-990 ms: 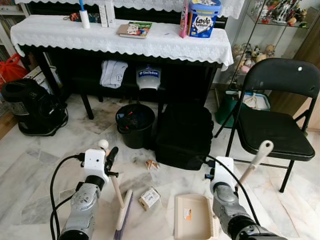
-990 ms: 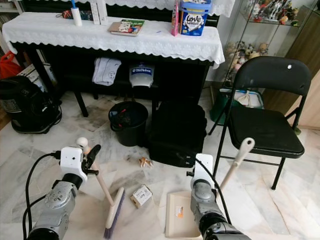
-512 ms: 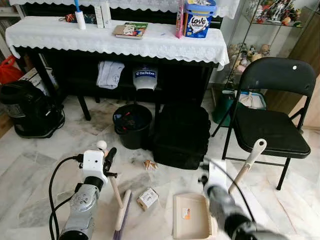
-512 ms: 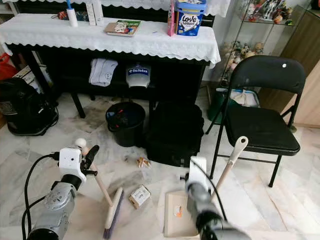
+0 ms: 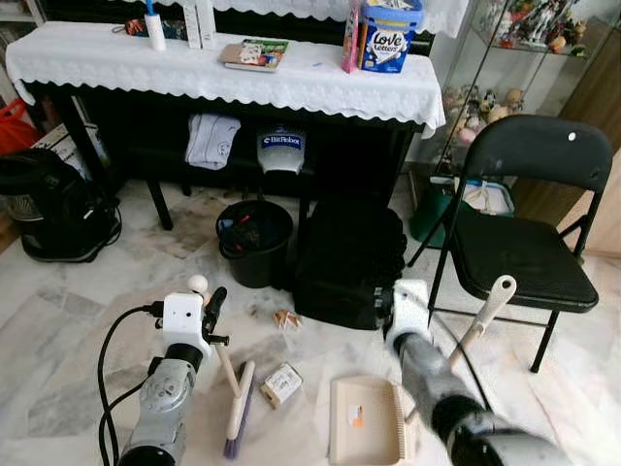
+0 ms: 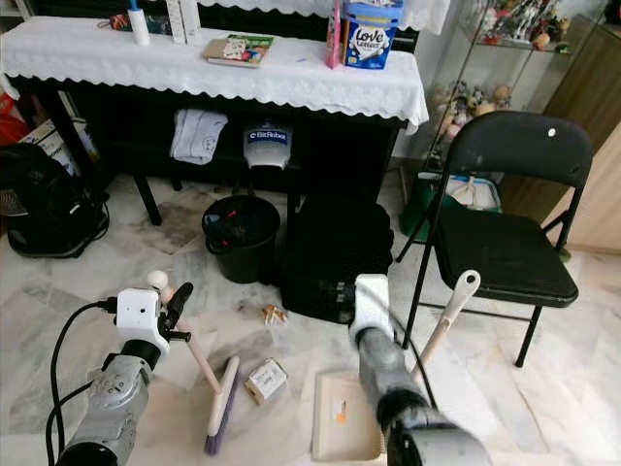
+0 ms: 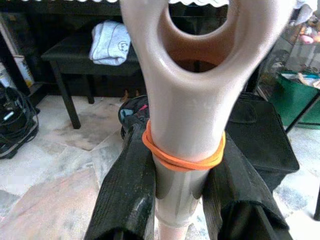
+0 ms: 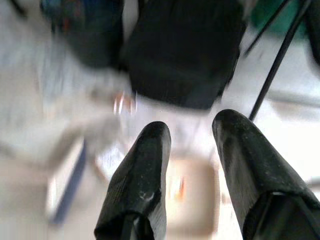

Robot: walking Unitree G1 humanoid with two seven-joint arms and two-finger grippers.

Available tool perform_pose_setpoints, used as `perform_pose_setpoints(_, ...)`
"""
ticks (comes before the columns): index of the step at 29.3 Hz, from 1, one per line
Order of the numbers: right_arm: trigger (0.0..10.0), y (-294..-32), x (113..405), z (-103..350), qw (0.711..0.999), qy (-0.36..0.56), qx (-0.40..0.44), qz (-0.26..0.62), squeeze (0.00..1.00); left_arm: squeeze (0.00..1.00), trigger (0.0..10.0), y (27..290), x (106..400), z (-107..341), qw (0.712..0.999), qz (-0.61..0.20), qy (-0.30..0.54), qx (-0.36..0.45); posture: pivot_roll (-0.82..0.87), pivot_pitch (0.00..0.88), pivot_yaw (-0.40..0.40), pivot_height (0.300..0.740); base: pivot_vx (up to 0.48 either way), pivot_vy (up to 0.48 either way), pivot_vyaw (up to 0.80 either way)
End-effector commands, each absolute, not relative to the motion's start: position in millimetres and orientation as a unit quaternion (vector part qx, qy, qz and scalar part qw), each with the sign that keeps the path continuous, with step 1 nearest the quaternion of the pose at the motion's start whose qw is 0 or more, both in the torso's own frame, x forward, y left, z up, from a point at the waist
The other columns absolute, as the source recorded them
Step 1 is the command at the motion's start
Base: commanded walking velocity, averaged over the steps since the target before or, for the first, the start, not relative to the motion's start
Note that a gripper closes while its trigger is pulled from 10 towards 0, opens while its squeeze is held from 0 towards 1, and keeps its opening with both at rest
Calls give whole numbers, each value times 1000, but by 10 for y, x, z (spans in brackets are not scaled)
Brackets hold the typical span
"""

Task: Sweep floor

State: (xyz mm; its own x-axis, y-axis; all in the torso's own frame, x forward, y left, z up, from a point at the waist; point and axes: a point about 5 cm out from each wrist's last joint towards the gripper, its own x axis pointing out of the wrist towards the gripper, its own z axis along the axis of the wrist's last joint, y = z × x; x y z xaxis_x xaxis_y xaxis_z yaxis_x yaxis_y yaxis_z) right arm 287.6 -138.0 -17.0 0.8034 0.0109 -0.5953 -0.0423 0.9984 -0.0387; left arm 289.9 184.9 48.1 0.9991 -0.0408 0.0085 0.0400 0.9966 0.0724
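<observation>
A cream broom (image 5: 236, 413) rests its purple-bristled head on the marble floor. My left gripper (image 5: 211, 311) is shut on its handle (image 7: 182, 100) just under an orange rubber band (image 7: 182, 159). A beige dustpan (image 5: 364, 419) lies flat to the right, its long handle (image 5: 488, 309) sticking up. My right arm (image 5: 427, 374) reaches over the pan toward the black bag. In the blurred right wrist view my right gripper (image 8: 191, 124) is open above the floor and holds nothing. A small cardboard box (image 5: 281, 383) and a crumpled wrapper (image 5: 284, 318) lie between broom and pan.
A black bin (image 5: 256, 240) and a black bag (image 5: 354, 264) stand close ahead under a table with a white cloth (image 5: 223, 73). A black folding chair (image 5: 529, 254) is on the right. A dark appliance (image 5: 56, 209) sits at the left.
My right arm has swung forward and left, away from the dustpan handle and toward the black bag. The left gripper still holds the broom in the same place.
</observation>
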Motion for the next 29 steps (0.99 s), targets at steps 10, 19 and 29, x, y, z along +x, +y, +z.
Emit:
perform_pose_setpoints(10, 10000, -1452, 2208, -641, 925, 374, -55, 47, 0, 0, 10000, 2256, 2580, 205, 995, 35, 52, 82, 7, 0, -100, 740, 0, 0, 0)
perform_pose_setpoints(19, 10000, -1531, 1989, -751, 919, 387, -58, 40, 0, 0, 10000, 2418, 2055, -127, 986, 46, 117, 106, 2, 0, -87, 740, 0, 0, 0)
perform_pose_setpoints(29, 10000, -1708, 1760, -854, 907, 415, -76, 23, 0, 0, 10000, 2401, 1988, -120, 986, 58, 106, 114, 5, 0, -91, 740, 0, 0, 0)
